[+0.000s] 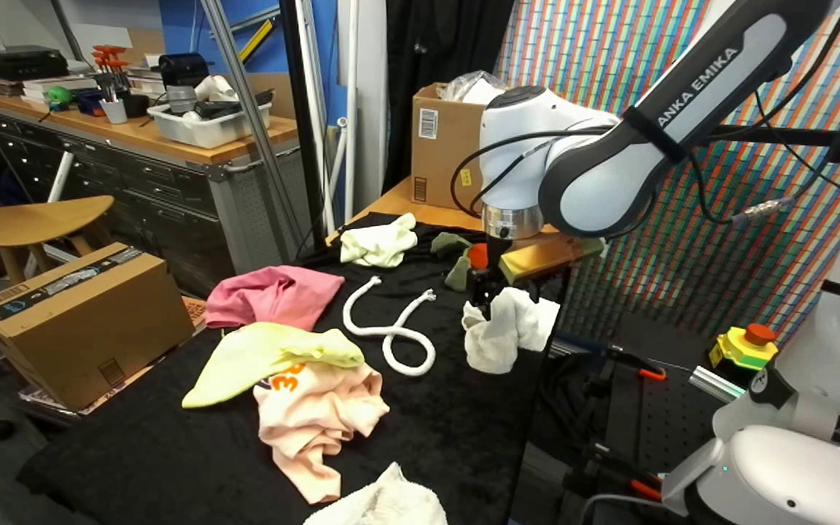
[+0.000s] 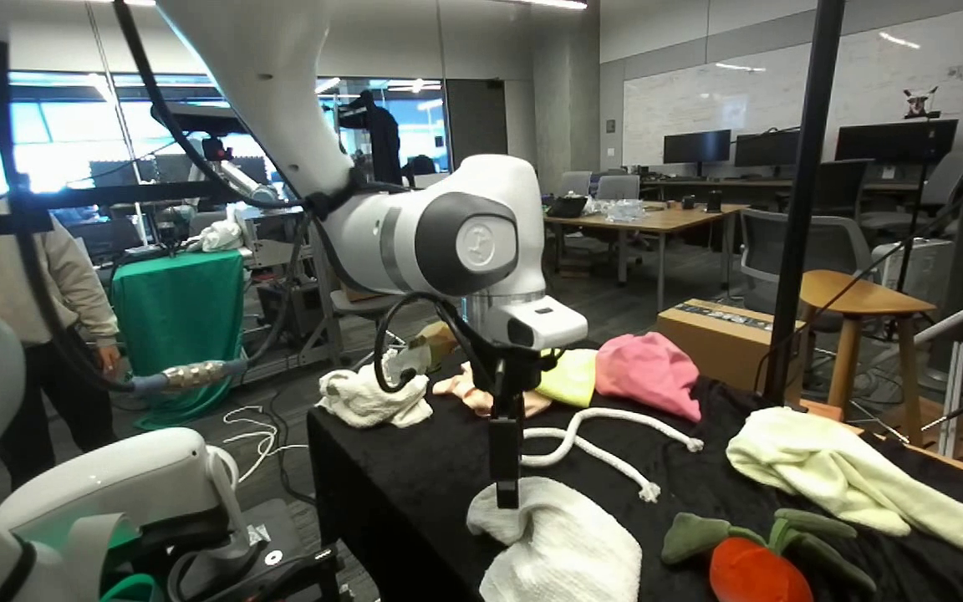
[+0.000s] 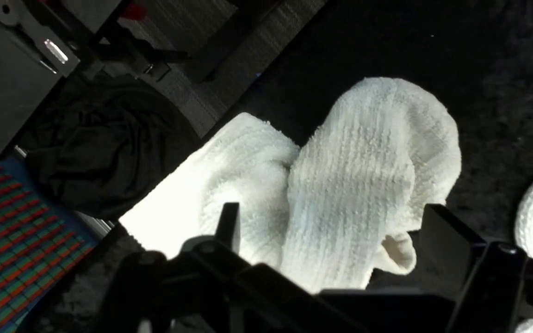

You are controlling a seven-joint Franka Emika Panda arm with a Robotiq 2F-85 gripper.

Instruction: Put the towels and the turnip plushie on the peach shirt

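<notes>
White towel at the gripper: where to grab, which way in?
Probably the raised fold of the towel, pinched from above: it bunches into a ridge, and the open gripper points down, its fingers flanking that ridge in the wrist view.

On my wrist feed the white towel (image 3: 350, 194) reads as rough, ribbed terry, totally matt. The black tablecloth (image 1: 449, 437) has a velvety nap, the peach shirt (image 1: 318, 408) is smooth, thin cloth, and the plushie (image 2: 753, 573) is velvety too. Rope (image 1: 409, 370) is braided fibre. My arm (image 2: 498, 188) has a smooth, glossy white finish with a shiny metal collar (image 1: 513, 222). Box (image 1: 99, 343) is matt cardboard, its tape (image 1: 63, 286) slick. Stool (image 1: 33, 219) is smooth wood. The fingers (image 2: 506, 460) on my gripper (image 3: 331, 208) are matt black, too dark to call plastic or metal.
</notes>
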